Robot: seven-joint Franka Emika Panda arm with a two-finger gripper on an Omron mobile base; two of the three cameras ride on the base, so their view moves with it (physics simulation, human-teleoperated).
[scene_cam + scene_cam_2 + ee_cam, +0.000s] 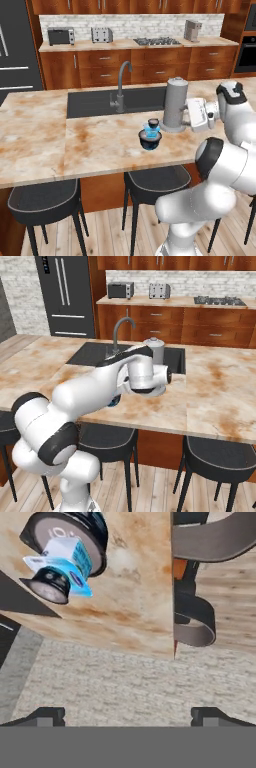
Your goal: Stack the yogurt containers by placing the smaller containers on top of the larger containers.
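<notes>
- Jaws stand wide apart with nothing between them; the two dark fingertips rise at the bottom of the hand view, clear of the cups.
- Beyond the jaws in the hand view lies the marbled surface, with the stack of cups up in the far left corner, well apart from the fingertips.
- Dark navy tub sits on the surface near its front edge, just in front of the tall grey cylinder.
- Light-blue cup rests on top of the tub, and the tiny dark cup sits on top of that; in the hand view the two upper cups look tilted off the tub's centre.
- Sink with its curved tap lies behind the stack.
- Dark stools stand under the front edge of the surface.
</notes>
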